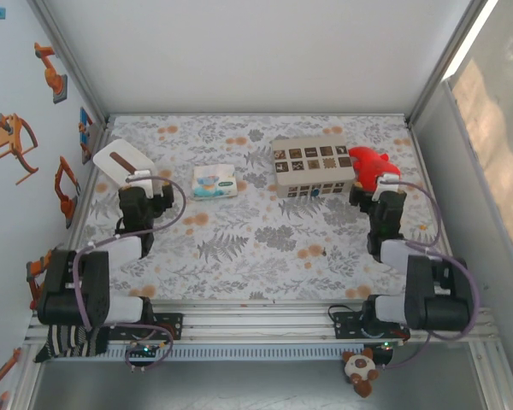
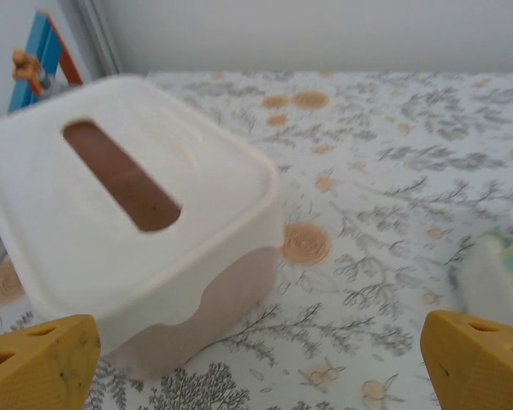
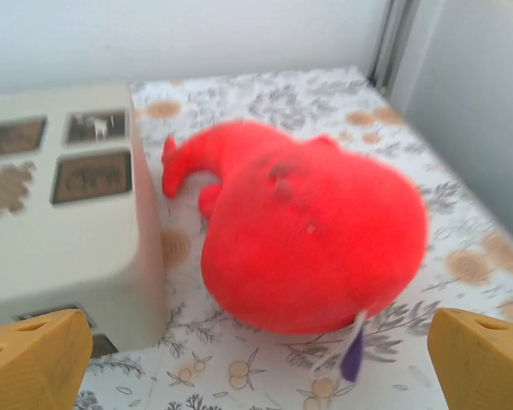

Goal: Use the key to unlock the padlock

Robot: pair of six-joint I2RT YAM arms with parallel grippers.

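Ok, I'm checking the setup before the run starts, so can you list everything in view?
slotted box: one, white with a brown slot, far left of the table
tissue pack: one, white and pale blue, left of centre
beige box: one, beige with dark patterned squares, right of centre
plush toy: one, red, beside the beige box on its right
small stuffed animal: one, brown and white, near edge below the right arm's base
wall stickers: several, orange, left wall
tablecloth: one, white with grey leaves and orange blooms
left gripper: one, yellow-tipped, open, facing the slotted box
right gripper: one, yellow-tipped, open, facing the plush toy
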